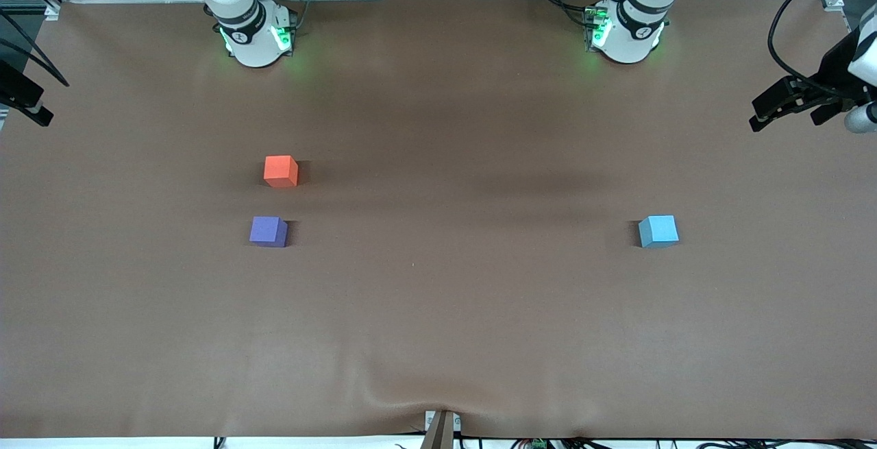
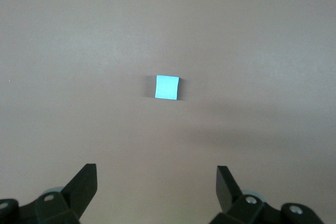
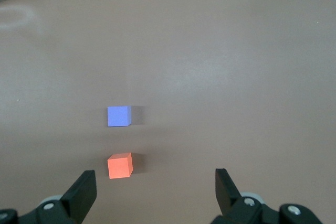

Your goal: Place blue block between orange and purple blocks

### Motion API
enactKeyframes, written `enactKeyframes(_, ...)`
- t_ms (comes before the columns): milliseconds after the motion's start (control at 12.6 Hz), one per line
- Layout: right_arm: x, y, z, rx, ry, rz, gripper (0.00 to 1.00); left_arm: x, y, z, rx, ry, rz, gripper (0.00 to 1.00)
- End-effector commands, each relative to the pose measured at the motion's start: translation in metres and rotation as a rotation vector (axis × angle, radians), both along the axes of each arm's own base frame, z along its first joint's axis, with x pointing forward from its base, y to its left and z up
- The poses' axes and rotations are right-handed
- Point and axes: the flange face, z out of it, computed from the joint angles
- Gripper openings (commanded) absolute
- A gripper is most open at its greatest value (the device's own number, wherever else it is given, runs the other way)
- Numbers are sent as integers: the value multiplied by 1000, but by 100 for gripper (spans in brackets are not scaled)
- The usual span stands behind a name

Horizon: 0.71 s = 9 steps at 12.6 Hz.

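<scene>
Front view clips both my hands at the frame edges. My right gripper (image 1: 31,103), at the right arm's end of the table, is mostly out of frame with its fingers unreadable there, and my left gripper (image 1: 762,112), at the left arm's end, shows only dark fingers and part of the wrist. Both arms run out the top edge just above their bases. Left wrist view cuts my hand down to two fingers (image 2: 84,187), same in the right wrist view, and the blue block (image 2: 167,87) shows one face only.

My black pincers (image 2: 156,190) (image 3: 155,192) hang over a plain brown counter (image 1: 438,312); the blocks are sky-blue (image 1: 658,231), orange-red (image 1: 281,171) and violet (image 1: 268,231).
</scene>
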Motion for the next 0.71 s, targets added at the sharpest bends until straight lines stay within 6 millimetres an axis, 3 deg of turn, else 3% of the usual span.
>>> enactKeyframes(0, 1, -3, 5, -8, 5, 4, 100, -9, -5, 4, -4, 27, -6, 100)
enactKeyframes(158, 1, -4, 5, -8, 5, 2, 100, 2, 1, 6, -5, 24, -8, 100)
enactKeyframes(633, 1, -4, 4, -3, 11, -2, 100, 3, 0, 3, -5, 31, -63, 100)
